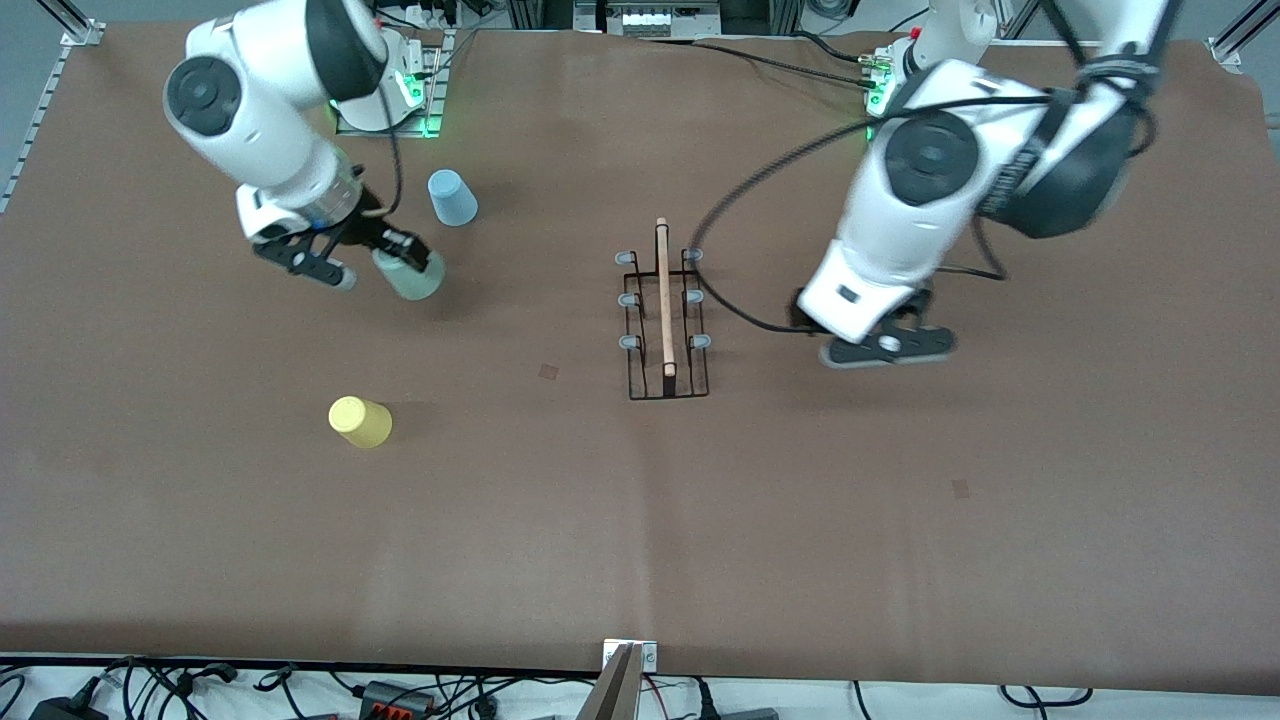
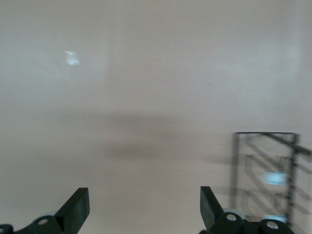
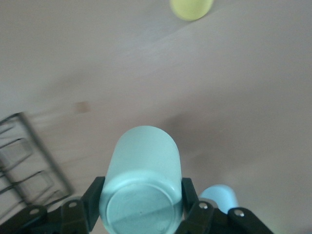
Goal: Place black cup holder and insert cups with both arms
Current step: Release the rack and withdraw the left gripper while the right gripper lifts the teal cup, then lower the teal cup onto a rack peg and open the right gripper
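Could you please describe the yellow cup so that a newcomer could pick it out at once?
Start at the black cup holder in the middle of the brown table, then look toward the right arm's end. The yellow cup stands alone there, nearer the front camera than the pale green cup in the right claw and the light blue cup.

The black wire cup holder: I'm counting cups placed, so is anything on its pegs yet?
Nothing: the black wire cup holder with its wooden rod handle stands bare, all six pale-tipped pegs showing. None is covered.

brown table cover (image 1: pixel 900 560) — tangled cables (image 1: pixel 300 690) along its near edge
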Controlling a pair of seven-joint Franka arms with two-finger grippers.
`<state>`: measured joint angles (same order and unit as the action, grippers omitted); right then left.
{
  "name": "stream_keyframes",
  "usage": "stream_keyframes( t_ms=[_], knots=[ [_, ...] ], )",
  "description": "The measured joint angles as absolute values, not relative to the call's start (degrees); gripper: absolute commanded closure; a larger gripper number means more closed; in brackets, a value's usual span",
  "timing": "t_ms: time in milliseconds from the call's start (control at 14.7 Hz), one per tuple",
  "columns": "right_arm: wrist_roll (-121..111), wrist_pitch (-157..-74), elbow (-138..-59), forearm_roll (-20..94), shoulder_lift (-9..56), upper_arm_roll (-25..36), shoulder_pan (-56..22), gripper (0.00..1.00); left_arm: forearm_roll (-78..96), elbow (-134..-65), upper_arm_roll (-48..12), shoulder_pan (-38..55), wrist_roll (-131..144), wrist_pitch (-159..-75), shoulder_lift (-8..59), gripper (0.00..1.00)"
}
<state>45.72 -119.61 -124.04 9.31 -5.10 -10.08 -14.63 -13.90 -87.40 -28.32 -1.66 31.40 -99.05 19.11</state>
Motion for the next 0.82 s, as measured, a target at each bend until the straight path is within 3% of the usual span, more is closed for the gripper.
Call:
stream_keyframes(
  t_ms=[340,612,816],
  knots=[
    [67.71,-123.11,-116.03,9.52,1.11,-17.59,-20.36,0.71,-13.77,-85.27,-26.05,-12.08,8.84,-95.4,17.49,0.0],
    [80.09,-133.12,-114.15,7.53,10.21,-17.92,-27.16,0.71,-4.3,-85.21,-14.7,-9.54,-3.77,-92.61,12.15,0.0],
    [85.5,-135.77,-112.15,4.83,14.75,-17.94,-30.8,0.71,-2.54,-85.58,-5.49,-6.03,-10.99,-90.91,8.45,0.0]
  ],
)
